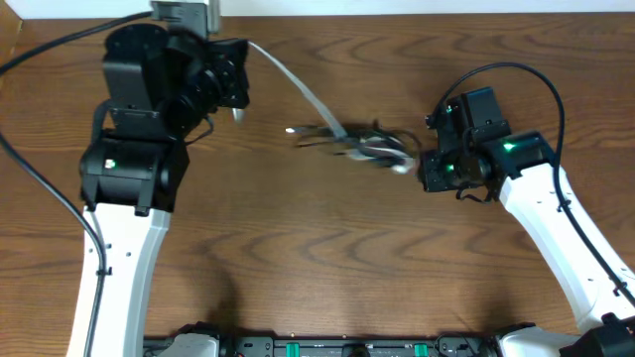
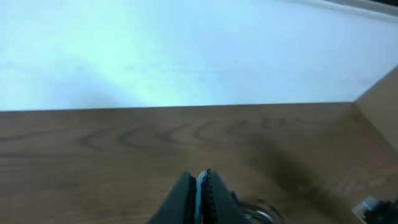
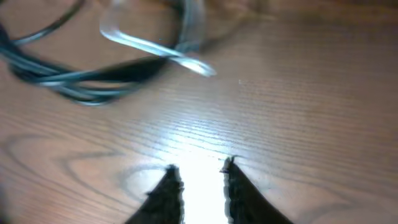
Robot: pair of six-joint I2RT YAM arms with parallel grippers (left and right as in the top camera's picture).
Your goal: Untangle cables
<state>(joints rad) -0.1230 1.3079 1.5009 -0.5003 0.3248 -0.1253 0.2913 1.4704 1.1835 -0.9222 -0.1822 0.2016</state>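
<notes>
Cables (image 1: 362,147) not yet untangled.
I am pinching the white cable (image 1: 298,84) in the left gripper (image 2: 200,180) at ten o'clock, holding it stretched toward the black cables (image 3: 62,78), which are hanging bunched just off table (image 1: 298,258) centre toward three o'clock. The right gripper (image 3: 202,171) is hovering beside them, slightly spread and empty. I am judging most of the separating undone.

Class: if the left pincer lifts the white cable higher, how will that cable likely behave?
The white cable is probably floppy: it curves loosely from the left pincer to the black cables. Probably light: a fingertip pinch holds it. It may drag those along, since they overlap.
</notes>
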